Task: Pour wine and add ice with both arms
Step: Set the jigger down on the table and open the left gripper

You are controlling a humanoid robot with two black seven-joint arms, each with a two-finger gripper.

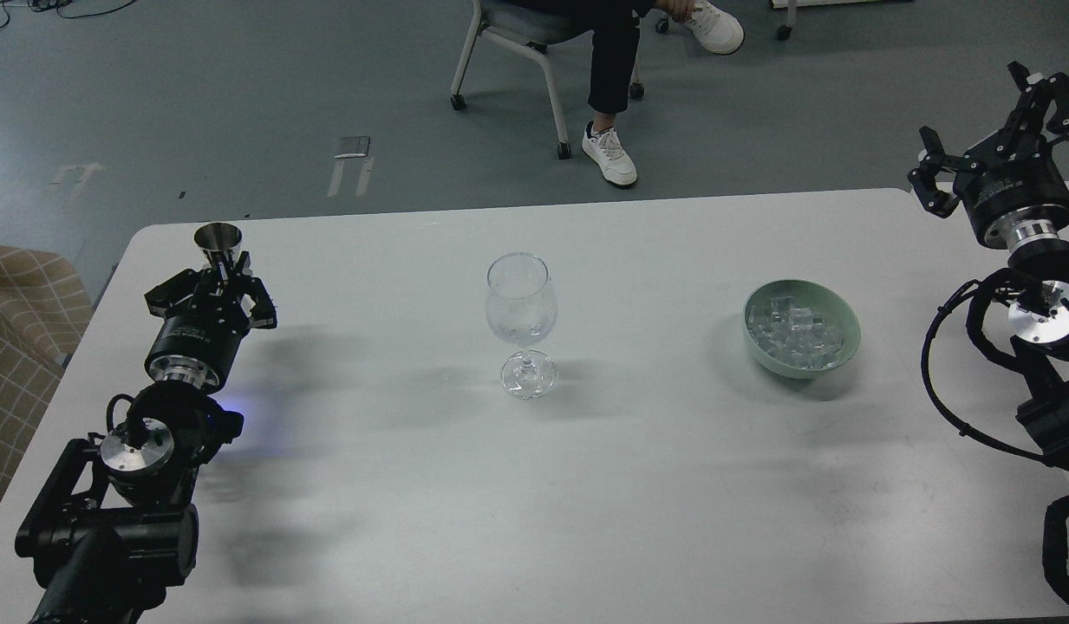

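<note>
A small metal measuring cup [218, 239] is held up above the table's far left. My left gripper [228, 270] is right in front of it, and its fingers close around the cup's lower part. The wine does not show inside the cup. A clear wine glass [521, 303] stands upright at the table's middle; I cannot tell whether it holds liquid. A pale green bowl [837, 355] to the right holds a heap of ice cubes [798, 332]. My right gripper [989, 139] is open and empty, raised past the table's far right corner, well away from the bowl.
The white table [534, 485] ends at a far edge just behind the cup. A seated person's legs [610, 95] and a chair are on the floor beyond it. A tan checked seat [14, 347] stands left of the table.
</note>
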